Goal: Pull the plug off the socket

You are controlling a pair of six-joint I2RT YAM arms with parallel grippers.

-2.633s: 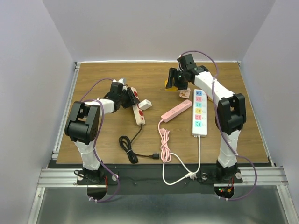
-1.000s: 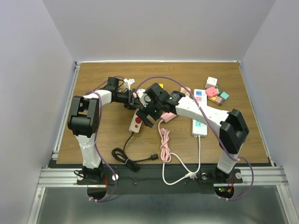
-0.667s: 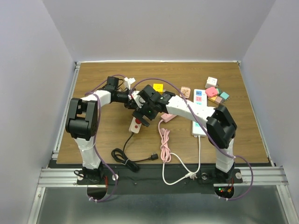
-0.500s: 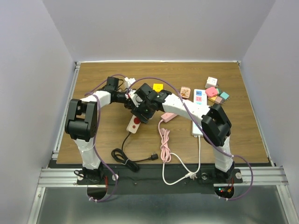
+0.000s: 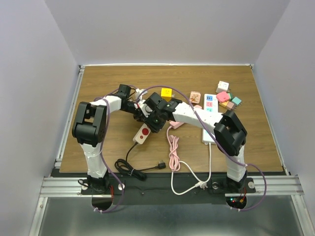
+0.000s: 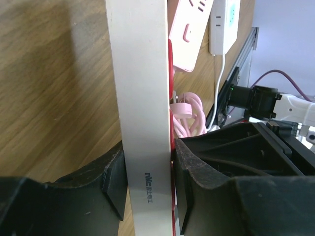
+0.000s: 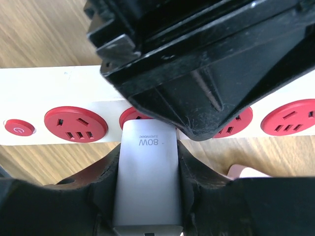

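The left gripper is clamped across the white power strip, with one pad pressed to the socket face and the other to the back. The right gripper has both fingers tight against the sides of the white plug, holding it. The plug is seated in the strip's row of red sockets, left of centre on the wooden table.

Pretty plain test booth
Brown wood-grain surface, pale lavender-grey walls on three sides, silver aluminium rail along the near edge.
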